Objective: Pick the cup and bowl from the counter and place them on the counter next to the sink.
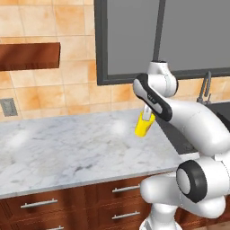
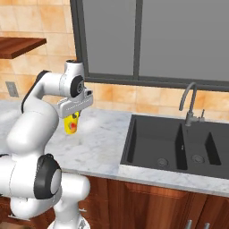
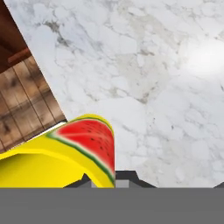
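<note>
Left base view, from the left: a brown wooden shelf [image 1: 29,55] is hanging on the tan tiled wall, with a wall outlet [image 1: 8,107] below it. The counter [image 1: 67,148] is running across the frame over reddish-brown drawers [image 1: 40,204]. Toward the right, the arm is rising from the lower right, folding at a high elbow and reaching its hand down and leftward in front of the dark-framed window [image 1: 157,36]. The gripper [image 1: 145,117] is pointing down at a slant and is clenching the cup [image 1: 143,126], which is hanging tilted above the marble and not touching it. The cup's yellow lower part is projecting below the fingers. At the far right, the faucet [image 1: 205,87] is standing behind the arm.

Right base view, from the left: the arm is climbing from the lower left, bending back over itself, and its hand is facing down over the counter [image 2: 103,143]. The gripper [image 2: 71,117] is grasping the cup [image 2: 70,125] at its upper part; the red marking is showing on the cup's side below the hand. The cup is hanging clear of the slab, well apart from the sink [image 2: 172,145] to the right, where the faucet [image 2: 188,105] is curving over the basin.

Hand view: the cup [image 3: 65,157] is filling the lower left, lying just at the finger tips [image 3: 124,177], its watermelon-slice marking facing the camera. The veined counter [image 3: 144,74] is spreading beneath it, and a wooden floor [image 3: 22,105] is showing past the slab's edge at the left.
</note>
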Available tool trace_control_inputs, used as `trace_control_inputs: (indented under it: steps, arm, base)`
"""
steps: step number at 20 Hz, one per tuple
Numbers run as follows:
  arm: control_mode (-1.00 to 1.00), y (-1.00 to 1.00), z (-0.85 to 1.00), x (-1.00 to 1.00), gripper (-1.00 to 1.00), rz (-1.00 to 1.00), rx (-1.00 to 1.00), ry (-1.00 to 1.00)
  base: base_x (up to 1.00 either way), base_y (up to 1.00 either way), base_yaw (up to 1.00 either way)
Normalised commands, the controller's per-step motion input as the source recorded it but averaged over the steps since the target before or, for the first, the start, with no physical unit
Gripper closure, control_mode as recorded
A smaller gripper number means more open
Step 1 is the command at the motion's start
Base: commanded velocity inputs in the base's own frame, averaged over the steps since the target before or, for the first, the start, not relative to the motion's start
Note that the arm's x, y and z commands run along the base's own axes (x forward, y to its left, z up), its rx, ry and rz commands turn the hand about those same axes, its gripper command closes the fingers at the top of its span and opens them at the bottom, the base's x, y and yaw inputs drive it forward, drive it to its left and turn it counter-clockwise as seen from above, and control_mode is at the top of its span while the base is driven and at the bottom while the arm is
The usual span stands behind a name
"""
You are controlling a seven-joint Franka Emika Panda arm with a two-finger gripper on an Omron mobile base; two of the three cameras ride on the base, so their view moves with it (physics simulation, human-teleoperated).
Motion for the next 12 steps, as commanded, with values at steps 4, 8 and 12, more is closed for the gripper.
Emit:
trace_control_inputs:
  steps: [4,8,12]
  arm:
    - [1.00,0.00,0.00,0.00,1.00,0.00,0.00,0.00]
    - [-1.00,0.00,-0.01,0.14,1.00,0.00,0.00,0.00]
    - [-1.00,0.00,-0.13,0.32,1.00,-0.05,0.00,0.00]
  base:
    - [0.00,0.00,0.00]
    - [0.00,0.00,0.00]
    - [0.00,0.00,0.00]
